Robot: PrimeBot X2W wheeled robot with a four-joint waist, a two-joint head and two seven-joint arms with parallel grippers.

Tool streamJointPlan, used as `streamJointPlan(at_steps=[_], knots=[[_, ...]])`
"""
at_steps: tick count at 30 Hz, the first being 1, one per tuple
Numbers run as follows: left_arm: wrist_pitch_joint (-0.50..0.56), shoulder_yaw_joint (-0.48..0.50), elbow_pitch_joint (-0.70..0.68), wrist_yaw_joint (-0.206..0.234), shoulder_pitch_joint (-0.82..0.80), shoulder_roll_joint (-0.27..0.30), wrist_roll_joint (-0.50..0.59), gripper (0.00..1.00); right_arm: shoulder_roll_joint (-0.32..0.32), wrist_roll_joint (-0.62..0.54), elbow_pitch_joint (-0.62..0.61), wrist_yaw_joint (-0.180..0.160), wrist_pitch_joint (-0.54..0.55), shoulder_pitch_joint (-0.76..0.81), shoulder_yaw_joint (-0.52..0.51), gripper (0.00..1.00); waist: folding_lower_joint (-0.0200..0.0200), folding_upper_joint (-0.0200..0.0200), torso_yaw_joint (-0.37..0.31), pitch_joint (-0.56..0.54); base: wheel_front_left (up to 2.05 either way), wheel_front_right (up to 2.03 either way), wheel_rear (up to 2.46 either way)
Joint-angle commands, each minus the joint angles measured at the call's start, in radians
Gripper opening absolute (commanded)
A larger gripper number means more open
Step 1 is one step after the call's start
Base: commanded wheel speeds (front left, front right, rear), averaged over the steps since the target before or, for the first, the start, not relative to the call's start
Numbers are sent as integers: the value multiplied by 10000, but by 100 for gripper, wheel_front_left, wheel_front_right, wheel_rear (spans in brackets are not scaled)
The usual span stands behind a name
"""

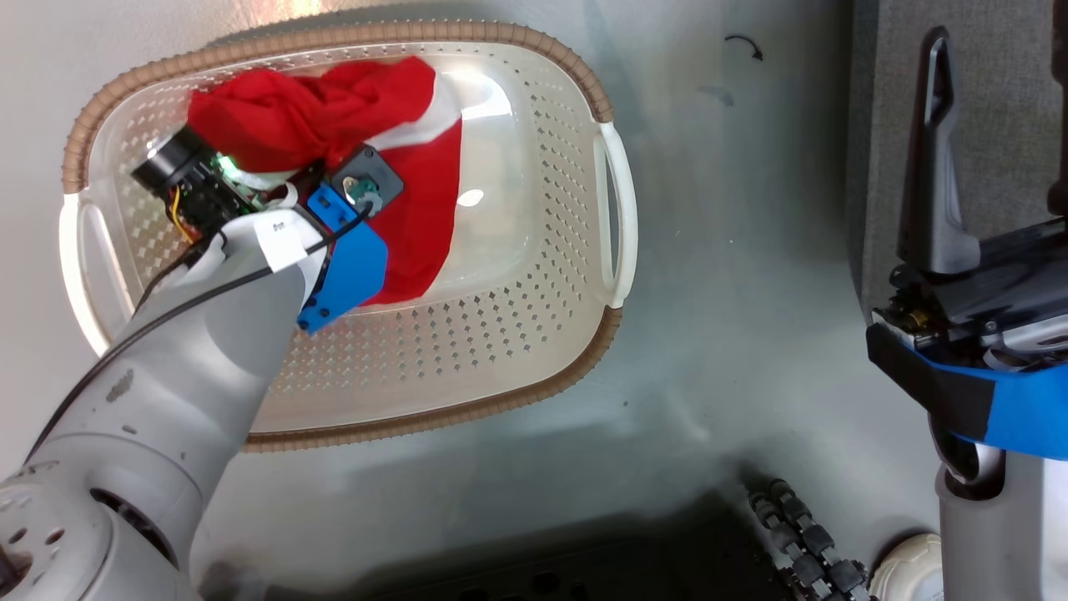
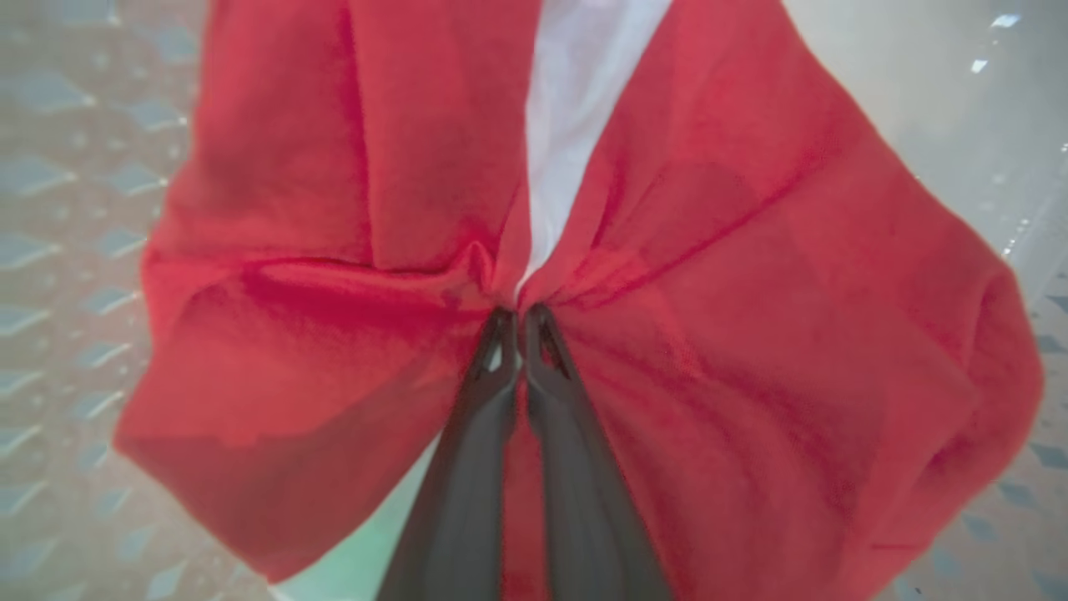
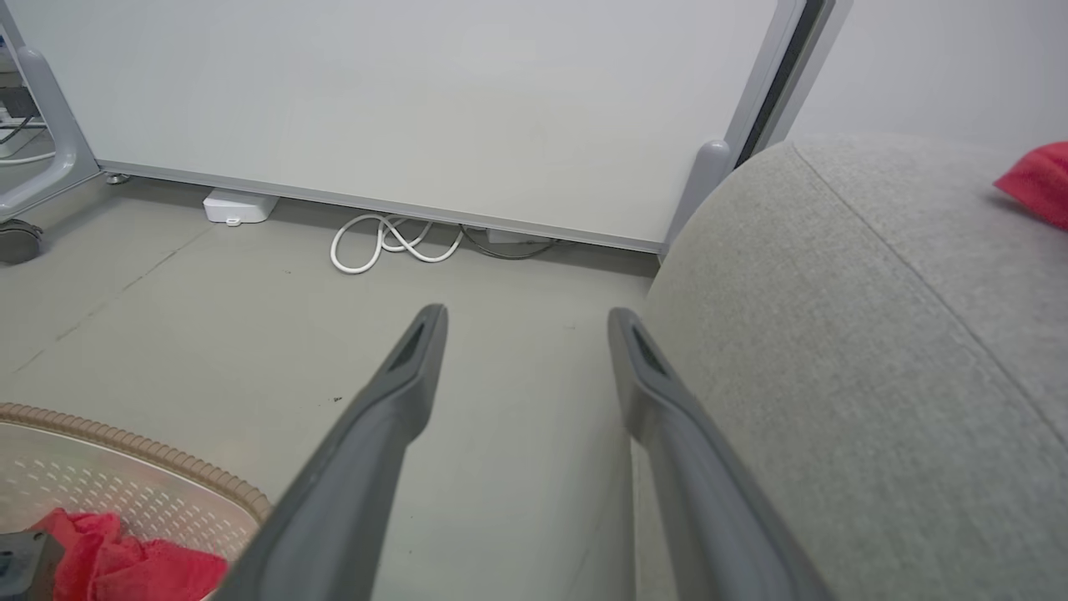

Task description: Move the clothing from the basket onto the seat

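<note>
While the left fingers (image 2: 467,467) are pressed tip to tip on a gathered pinch of the red garment (image 2: 751,334), folds of cloth radiate from the tips toward the top and both sides of the left wrist view. A white band runs upward from the pinch point. The grip takes in only a small fold, not the bulk of the cloth.

In the head view the garment lies in the upper-left part of the basket (image 1: 467,392), beneath the left wrist. Its bunched mass sits along the upper wall, and a flap with white trim falls toward the middle of the basket. Whether any of it is clear of the basket's bottom cannot be told.

The basket stands on the floor (image 1: 734,250). The seat (image 1: 984,83) fills the upper right of the head view, well apart from the basket across a strip of bare floor. The carry is therefore judged to run from left to right across the frame, after a lift high enough to clear the basket's rim and right-hand handle.

The right fingers (image 3: 400,376) are spread wide and hold nothing. They hang just beside the seat's rounded edge, so that arm is nearer the goal, though the grip belongs to the left arm. A second red piece (image 3: 1039,179) lies on the seat at the right edge of the right wrist view.
</note>
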Motion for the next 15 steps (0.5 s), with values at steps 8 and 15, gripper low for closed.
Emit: streamJointPlan(at_steps=[8,15], knots=[[-195,-22,10,144,-456,-201,-92,0,10,69,142,1,-34,-394,116,100,0,0,-26,25,0,0,0],[-728,-60,8,-32,-89,-539,-195,0,10,90,293,1,-34,-502,27,100,0,0,215,-462,0,0,0]])
